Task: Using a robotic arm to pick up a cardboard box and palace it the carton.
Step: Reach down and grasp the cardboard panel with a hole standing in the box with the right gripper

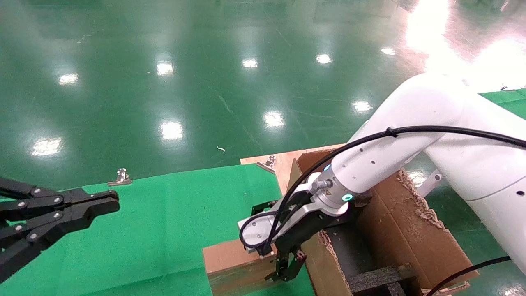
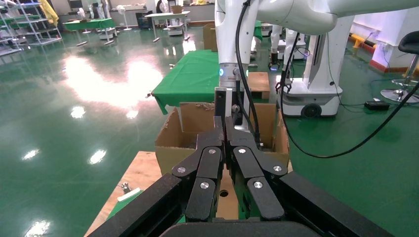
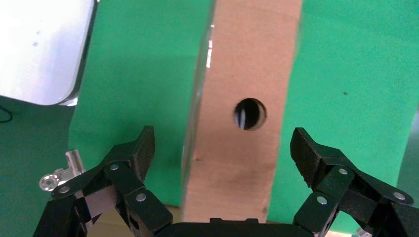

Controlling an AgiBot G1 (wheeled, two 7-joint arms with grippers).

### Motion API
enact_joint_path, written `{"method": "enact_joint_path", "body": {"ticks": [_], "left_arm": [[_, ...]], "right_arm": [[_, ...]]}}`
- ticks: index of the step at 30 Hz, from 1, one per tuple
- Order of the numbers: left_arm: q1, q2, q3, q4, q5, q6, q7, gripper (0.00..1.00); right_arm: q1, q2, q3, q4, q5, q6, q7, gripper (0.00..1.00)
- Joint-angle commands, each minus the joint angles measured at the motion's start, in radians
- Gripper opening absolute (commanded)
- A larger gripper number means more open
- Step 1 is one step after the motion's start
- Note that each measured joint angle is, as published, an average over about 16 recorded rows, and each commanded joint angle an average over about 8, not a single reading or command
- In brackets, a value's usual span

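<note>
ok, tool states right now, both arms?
Left tool: shut, empty, parked over the green cloth.
Right tool: open, straddling the box, no grip.

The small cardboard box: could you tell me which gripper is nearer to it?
Right. The right gripper straddles the cardboard box, fingers open; the left gripper hovers apart over the green cloth.
</note>
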Motion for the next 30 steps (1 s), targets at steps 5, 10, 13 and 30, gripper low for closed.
{"method": "enact_joint_path", "body": {"ticks": [5, 10, 13, 30], "left_arm": [[0.000, 0.000, 0.000, 0.000, 0.000, 0.000, 0.000, 1.00], [0.000, 0.000, 0.000, 0.000, 0.000, 0.000, 0.000, 1.00], [0.000, 0.000, 0.000, 0.000, 0.000, 0.000, 0.000, 1.00], [0.000, 0.000, 0.000, 0.000, 0.000, 0.000, 0.000, 1.00]], "right_arm": [[0.010, -0.006, -0.020, -0.002, -0.004, -0.001, -0.004, 0.04], [0.008, -0.005, -0.014, -0.001, -0.001, -0.001, -0.004, 0.00], [0.006, -0.004, -0.012, -0.001, -0.001, -0.001, -0.004, 0.00], [0.001, -0.001, -0.004, 0.000, 0.002, -0.001, -0.003, 0.00]]}}
